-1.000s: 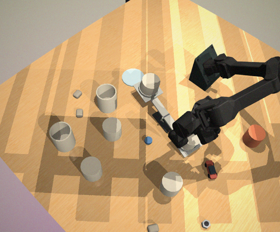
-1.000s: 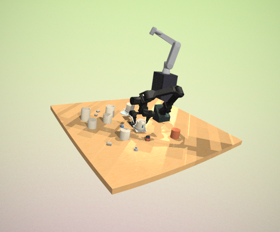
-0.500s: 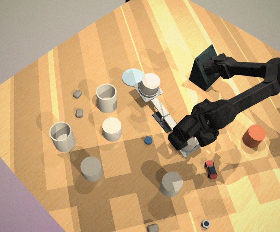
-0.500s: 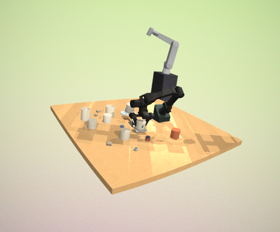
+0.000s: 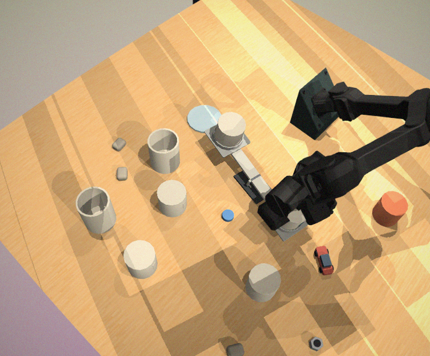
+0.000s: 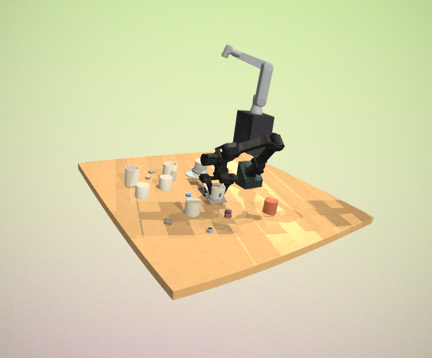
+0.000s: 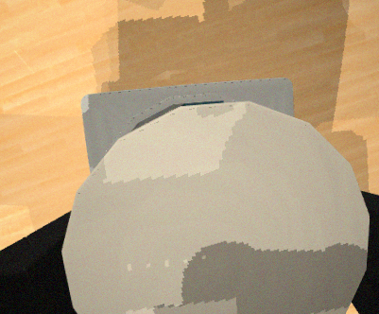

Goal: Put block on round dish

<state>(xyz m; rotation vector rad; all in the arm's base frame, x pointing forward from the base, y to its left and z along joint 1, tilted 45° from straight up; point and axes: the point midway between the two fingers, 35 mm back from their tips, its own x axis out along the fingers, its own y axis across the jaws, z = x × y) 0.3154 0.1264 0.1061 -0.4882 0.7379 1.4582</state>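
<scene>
My gripper point(image 5: 294, 216) point(image 6: 217, 190) point(image 7: 200, 200) points down and is shut on the near cup point(image 5: 295, 220) point(image 6: 216, 191) point(image 7: 183, 203), a finger at either side. This off-white cup stands upright on the low end of the balance point(image 5: 245, 163) point(image 7: 100, 118). A small teal patch shows on its side in the exterior view. The identical far cup point(image 5: 229, 129) point(image 6: 200, 166) stands on the raised end, away from my fingers. The pale blue round dish point(image 5: 199, 118) point(image 6: 190, 174) lies beside that end, partly hidden behind it. Only a bit of the block is visible, the teal patch, through an opening in the near cup's side.
Two tall open cups point(image 5: 165, 158) point(image 5: 99, 220) and several short pale cylinders, one of them point(image 5: 262, 285) nearer the front, stand around the balance. A blue disc point(image 5: 227, 215), a red toy car point(image 5: 324, 260), an orange cylinder point(image 5: 388, 209) and a nut point(image 5: 316, 343) also lie or stand about.
</scene>
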